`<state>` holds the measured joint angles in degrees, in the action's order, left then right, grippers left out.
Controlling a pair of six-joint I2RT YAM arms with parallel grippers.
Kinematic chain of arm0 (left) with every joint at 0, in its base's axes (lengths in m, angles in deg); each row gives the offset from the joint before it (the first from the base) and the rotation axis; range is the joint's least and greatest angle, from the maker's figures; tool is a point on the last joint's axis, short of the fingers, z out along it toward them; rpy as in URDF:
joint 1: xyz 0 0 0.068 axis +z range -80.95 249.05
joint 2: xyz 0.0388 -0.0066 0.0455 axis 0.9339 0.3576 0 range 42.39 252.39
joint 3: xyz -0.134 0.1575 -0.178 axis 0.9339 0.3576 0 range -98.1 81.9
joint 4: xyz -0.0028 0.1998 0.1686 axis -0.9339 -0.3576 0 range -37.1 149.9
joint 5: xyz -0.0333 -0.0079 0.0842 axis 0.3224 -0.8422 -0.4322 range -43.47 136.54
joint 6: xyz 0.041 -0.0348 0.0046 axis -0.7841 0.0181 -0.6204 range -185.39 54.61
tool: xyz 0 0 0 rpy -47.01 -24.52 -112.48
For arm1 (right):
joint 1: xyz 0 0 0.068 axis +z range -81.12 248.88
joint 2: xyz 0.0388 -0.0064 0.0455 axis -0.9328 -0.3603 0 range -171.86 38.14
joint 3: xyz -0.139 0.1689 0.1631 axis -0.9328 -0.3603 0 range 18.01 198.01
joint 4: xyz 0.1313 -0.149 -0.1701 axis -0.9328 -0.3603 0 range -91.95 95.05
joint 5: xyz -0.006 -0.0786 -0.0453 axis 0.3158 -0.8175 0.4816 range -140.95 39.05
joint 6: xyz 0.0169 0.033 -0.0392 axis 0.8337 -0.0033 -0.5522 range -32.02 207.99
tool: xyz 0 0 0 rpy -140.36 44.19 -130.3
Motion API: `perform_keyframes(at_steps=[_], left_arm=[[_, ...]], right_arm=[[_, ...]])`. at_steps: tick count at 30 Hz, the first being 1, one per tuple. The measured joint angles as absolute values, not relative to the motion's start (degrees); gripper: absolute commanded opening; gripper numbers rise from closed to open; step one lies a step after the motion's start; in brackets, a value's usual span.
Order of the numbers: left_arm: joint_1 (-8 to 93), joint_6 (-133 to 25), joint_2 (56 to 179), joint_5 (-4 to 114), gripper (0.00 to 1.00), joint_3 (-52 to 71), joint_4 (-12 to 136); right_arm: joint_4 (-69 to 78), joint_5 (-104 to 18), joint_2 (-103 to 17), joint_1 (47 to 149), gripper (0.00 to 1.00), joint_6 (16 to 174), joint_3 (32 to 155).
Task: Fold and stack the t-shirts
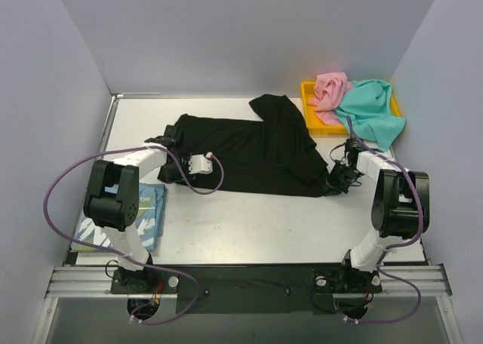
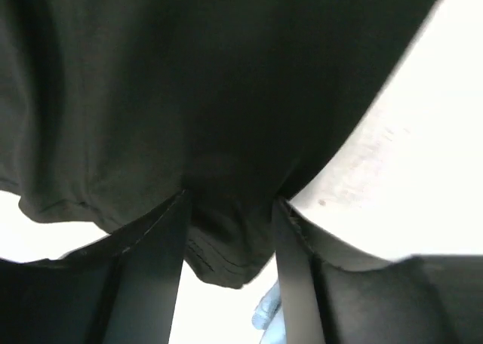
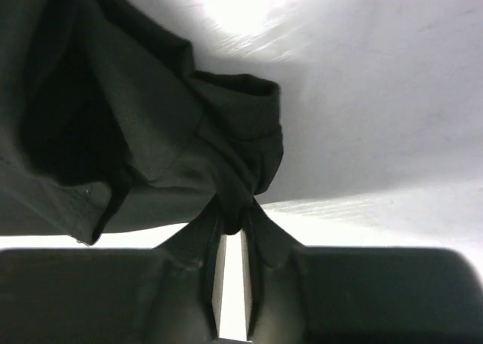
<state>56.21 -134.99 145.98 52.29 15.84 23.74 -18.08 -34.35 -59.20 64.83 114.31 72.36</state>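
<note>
Top external view, left to right: light blue t-shirt (image 1: 145, 212), folded, near-left counter (image 1: 264, 223); left fingers (image 2: 162, 261), spread, black hem loose between them; black t-shirt (image 1: 249, 152), laid across mid-counter; right fingers (image 3: 202, 253), pinching its right corner; yellow tray (image 1: 309, 95), far right, holding crumpled pink t-shirt (image 1: 330, 87) and teal t-shirt (image 1: 370, 112).

A black t-shirt (image 1: 249, 152) is showing plain and unpatterned against the white table (image 1: 264, 223). A pink t-shirt (image 1: 330, 87) and a teal t-shirt (image 1: 373, 110) are brightening the yellow tray (image 1: 308, 106), and a light blue t-shirt (image 1: 151, 212) is displaying white lettering near a purple cable (image 1: 45, 197).
</note>
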Motion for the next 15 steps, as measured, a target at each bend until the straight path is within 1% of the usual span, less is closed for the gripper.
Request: perform_keyframes(at_steps=[2, 5, 8, 11, 15], left_arm=[[55.73, -135.36, 146.51, 50.85, 0.00, 16.12, 25.94], [55.40, -136.37, 147.21, 49.32, 0.00, 16.39, 28.22], [54.48, -136.13, 146.81, 49.80, 0.00, 16.36, 26.95], [51.84, -134.88, 144.32, 51.59, 0.00, 16.80, 22.14], [46.37, -132.13, 136.43, 53.91, 0.00, 18.79, 14.16]], right_arm=[[-17.19, -33.71, -59.13, 63.54, 0.00, 115.25, 71.75], [-16.55, -33.47, -57.84, 60.41, 0.00, 116.24, 70.61], [-17.14, -33.71, -55.02, 57.42, 0.00, 116.52, 69.39], [-18.50, -34.78, -51.59, 55.52, 0.00, 116.52, 68.23], [-20.18, -35.77, -43.46, 50.64, 0.00, 117.22, 63.29]])
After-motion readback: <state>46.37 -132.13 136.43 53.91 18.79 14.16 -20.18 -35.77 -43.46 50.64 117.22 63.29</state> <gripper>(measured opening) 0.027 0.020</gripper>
